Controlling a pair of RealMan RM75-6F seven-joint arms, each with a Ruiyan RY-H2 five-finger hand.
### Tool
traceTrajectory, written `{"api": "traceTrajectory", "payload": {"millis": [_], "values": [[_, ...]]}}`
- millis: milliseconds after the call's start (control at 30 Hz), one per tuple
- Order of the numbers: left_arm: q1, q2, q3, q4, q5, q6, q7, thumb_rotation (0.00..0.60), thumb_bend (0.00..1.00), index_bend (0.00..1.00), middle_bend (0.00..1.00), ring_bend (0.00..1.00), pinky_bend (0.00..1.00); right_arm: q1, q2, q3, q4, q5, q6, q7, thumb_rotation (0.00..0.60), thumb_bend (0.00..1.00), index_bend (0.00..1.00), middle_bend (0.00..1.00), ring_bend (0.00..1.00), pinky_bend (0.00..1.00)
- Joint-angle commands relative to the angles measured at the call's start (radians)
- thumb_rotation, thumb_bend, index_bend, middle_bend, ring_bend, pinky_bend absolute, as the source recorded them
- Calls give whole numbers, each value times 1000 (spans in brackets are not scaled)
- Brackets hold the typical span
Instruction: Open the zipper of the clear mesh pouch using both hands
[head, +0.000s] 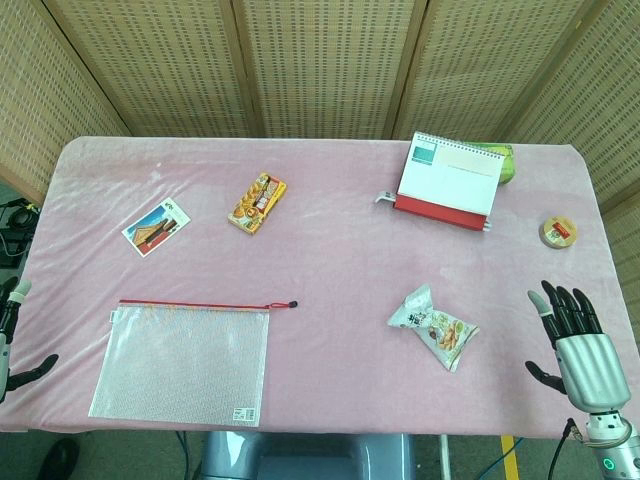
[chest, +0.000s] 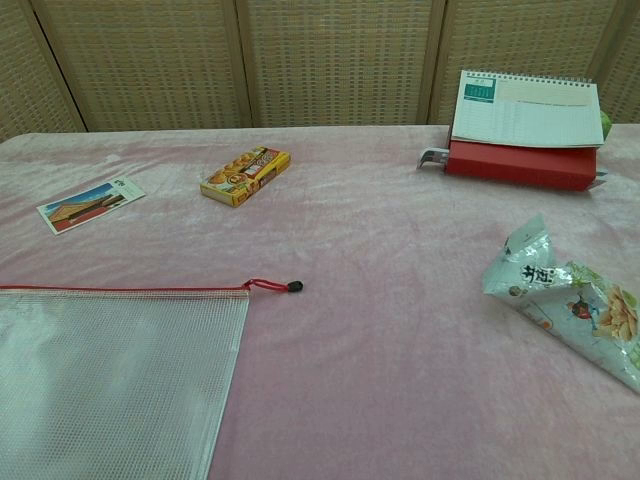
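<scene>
The clear mesh pouch (head: 182, 362) lies flat at the front left of the pink table, with a red zipper along its top edge. Its zipper pull (head: 283, 304) with a small black tip sticks out past the right corner. In the chest view the pouch (chest: 110, 375) fills the lower left and the pull (chest: 277, 286) lies on the cloth. My left hand (head: 14, 335) shows only partly at the left edge, left of the pouch, fingers apart and holding nothing. My right hand (head: 578, 345) hovers at the front right, fingers spread, far from the pouch.
A postcard (head: 156, 226) and a yellow snack box (head: 257, 203) lie behind the pouch. A snack bag (head: 436, 326) sits right of centre. A desk calendar (head: 446, 181) stands at the back right, with a tape roll (head: 558, 231) near the right edge.
</scene>
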Motion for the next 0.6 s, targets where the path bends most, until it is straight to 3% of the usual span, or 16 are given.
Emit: {"api": "traceTrajectory", "payload": {"millis": [33, 300, 400, 433, 467, 533, 600], "values": [[-2, 1, 0, -2, -4, -6, 2, 600, 0, 0, 0, 0, 0, 0, -1, 1, -1, 1, 0, 2, 600, 0, 6, 0, 0, 0], [-28, 0, -5, -22, 10, -37, -3, 600, 0, 0, 0, 0, 0, 1, -1, -3, -6, -5, -5, -2, 600, 0, 5, 0, 0, 0], [-68, 1, -25, -70, 19, -70, 53, 600, 0, 0, 1, 1, 0, 3, -2, -2, -8, 1, -12, -4, 600, 0, 5, 0, 0, 0], [-89, -1, -41, -93, 20, -82, 104, 600, 0, 0, 74, 79, 22, 4, 0, -1, -11, 3, -13, 1, 600, 0, 5, 0, 0, 0], [-111, -10, -61, -109, 17, -90, 152, 600, 0, 0, 194, 197, 106, 5, 2, 0, -14, 3, -13, 8, 600, 0, 5, 0, 0, 0], [-168, -51, -104, -135, -5, -128, 261, 600, 0, 21, 646, 640, 523, 7, 7, 2, -16, 7, -16, 22, 600, 0, 6, 0, 0, 0], [-213, -91, -134, -140, -42, -167, 357, 600, 0, 86, 832, 824, 794, 9, 8, 4, -12, 12, -21, 21, 600, 0, 6, 0, 0, 0]]}}
